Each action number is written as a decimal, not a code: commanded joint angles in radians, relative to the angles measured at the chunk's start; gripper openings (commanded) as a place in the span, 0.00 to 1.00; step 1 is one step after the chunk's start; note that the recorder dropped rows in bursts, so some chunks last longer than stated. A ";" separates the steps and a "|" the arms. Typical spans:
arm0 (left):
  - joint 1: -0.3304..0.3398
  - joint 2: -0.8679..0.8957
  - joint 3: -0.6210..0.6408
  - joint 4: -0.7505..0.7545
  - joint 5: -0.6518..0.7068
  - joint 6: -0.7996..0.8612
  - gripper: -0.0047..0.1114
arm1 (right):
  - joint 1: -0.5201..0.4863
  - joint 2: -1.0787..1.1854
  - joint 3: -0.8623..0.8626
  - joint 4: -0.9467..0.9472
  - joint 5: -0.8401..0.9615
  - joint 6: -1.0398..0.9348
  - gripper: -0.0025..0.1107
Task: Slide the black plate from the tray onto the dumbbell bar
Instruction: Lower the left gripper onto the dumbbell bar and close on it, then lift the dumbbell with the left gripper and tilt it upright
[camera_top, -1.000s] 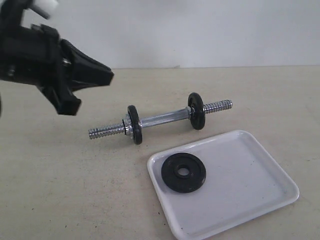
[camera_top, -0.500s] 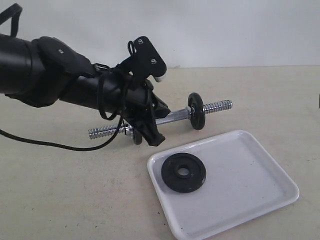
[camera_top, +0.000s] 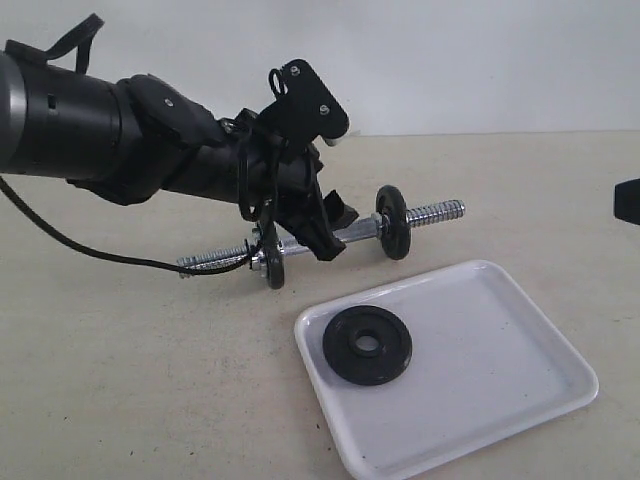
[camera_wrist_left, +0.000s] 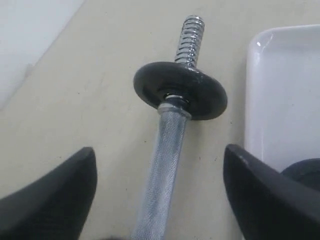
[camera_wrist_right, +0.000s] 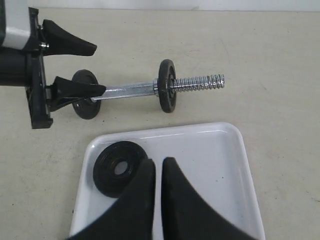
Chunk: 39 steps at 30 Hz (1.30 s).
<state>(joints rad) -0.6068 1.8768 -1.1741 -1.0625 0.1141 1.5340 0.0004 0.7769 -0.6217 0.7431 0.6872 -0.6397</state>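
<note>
Chrome bar straddled by an open claw, black disc lying in the tray

The knurled middle of the dumbbell bar is flanked, untouched, by the wide-spread left claw. The matte round black plate is seen lying flat at nine o'clock in the glossy white tray. The right claw is closed and empty.

The left hand covers the dumbbell bar at its middle; the right hand hides part of the black plate.

The black plate lies in the tray, dumbbell bar behind.
</note>
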 joint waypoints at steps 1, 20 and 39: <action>-0.007 0.055 -0.029 0.002 -0.020 -0.016 0.63 | 0.000 -0.007 0.005 0.020 0.016 -0.024 0.02; -0.004 0.252 -0.150 0.120 0.014 -0.048 0.57 | 0.000 -0.007 0.005 0.037 0.027 -0.028 0.02; 0.066 0.365 -0.268 0.170 0.021 -0.158 0.56 | 0.000 -0.007 0.005 0.116 0.056 -0.102 0.02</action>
<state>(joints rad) -0.5578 2.2396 -1.4346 -0.8909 0.1287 1.4050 0.0004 0.7769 -0.6200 0.8447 0.7386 -0.7291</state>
